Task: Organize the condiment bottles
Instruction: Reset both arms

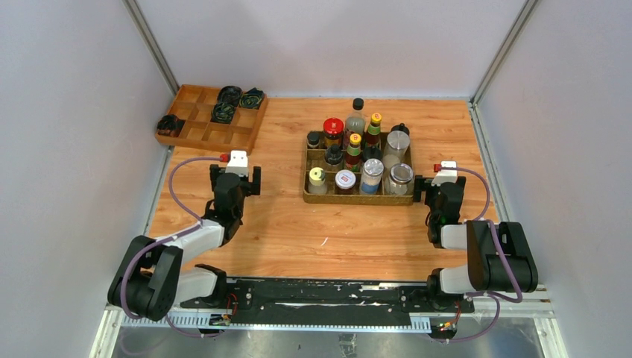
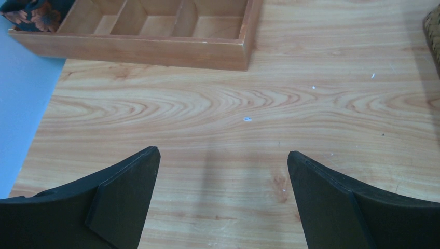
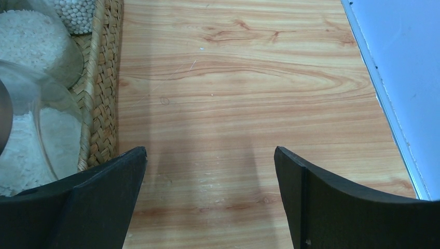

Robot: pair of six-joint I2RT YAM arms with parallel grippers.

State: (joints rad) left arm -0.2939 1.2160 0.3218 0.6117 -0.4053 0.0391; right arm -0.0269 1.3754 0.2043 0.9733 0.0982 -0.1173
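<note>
— Where are the bottles [image 1: 355, 153]?
— Standing packed in the tray [image 1: 358, 200], just beyond the middle of the table [image 1: 298, 231].
— And the left gripper [image 2: 223, 153]?
— Over bare wood nearer the left edge, jaws spread wide, nothing between them. The box [image 1: 190, 134] sits at the far left corner.
— The right gripper [image 3: 210, 150]?
— Also gaping and empty, just beside the tray's right rim. Two clear jars [image 3: 31, 46] there hold something white, possibly rice; it's too blurred to say.

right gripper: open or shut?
Open. In the wrist view the right gripper has its fingers wide apart, with only bare wooden table between them and nothing held.
</note>
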